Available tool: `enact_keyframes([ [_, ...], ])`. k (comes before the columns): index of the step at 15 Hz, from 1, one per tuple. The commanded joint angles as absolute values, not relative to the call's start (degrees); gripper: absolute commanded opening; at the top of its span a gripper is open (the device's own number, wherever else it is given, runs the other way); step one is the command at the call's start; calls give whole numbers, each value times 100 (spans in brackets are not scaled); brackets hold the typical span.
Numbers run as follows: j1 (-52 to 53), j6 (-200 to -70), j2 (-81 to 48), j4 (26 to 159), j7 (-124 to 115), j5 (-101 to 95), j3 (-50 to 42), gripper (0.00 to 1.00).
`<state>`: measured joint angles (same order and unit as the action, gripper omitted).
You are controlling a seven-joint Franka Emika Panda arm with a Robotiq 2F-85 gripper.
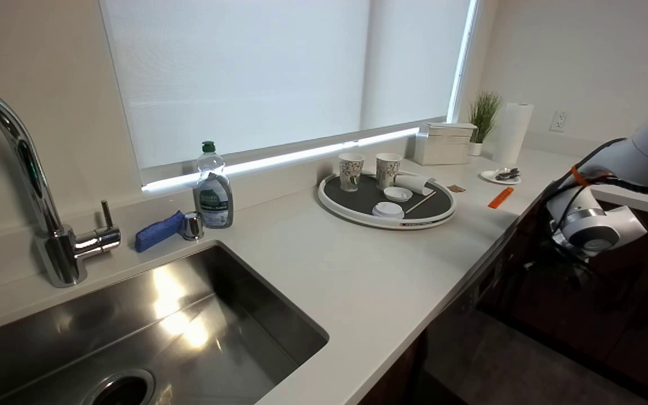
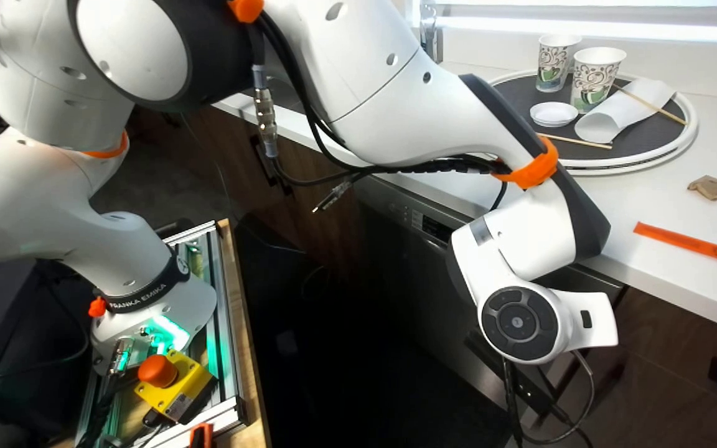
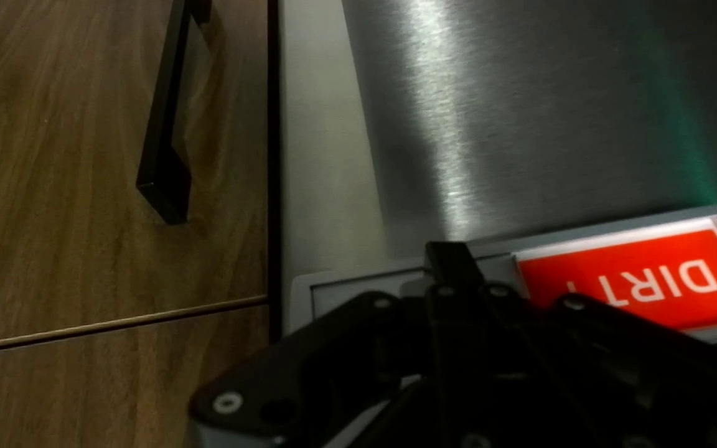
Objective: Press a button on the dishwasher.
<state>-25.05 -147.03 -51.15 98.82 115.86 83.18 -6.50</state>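
The dishwasher (image 2: 389, 274) is a dark steel front under the counter in an exterior view. A control strip with a dark display (image 2: 434, 229) and small buttons runs along its top edge. In the wrist view its brushed steel front (image 3: 557, 106) fills the upper right. A red sign with white letters (image 3: 620, 267) in a grey holder lies on that front. My gripper (image 3: 452, 255) is shut and empty, its fingertips in front of the grey holder, left of the red part. I cannot tell whether they touch. In an exterior view the gripper (image 1: 574, 275) is dark and blurred.
A wooden cabinet with a black handle (image 3: 168, 118) adjoins the dishwasher. The white counter (image 2: 670, 274) overhangs it. A round tray (image 2: 689, 134) with cups and an orange level (image 2: 701, 246) lie on the counter. Loose cables (image 2: 573, 429) hang below my wrist.
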Motion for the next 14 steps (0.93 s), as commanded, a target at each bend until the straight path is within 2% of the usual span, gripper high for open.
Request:
enact_keyframes([
  [1, -2460, -14311, -5031, 9969, 11962, 8420, -614, 0],
  [14, -2161, -14141, -4659, 10523, 12411, 8263, -612, 0],
])
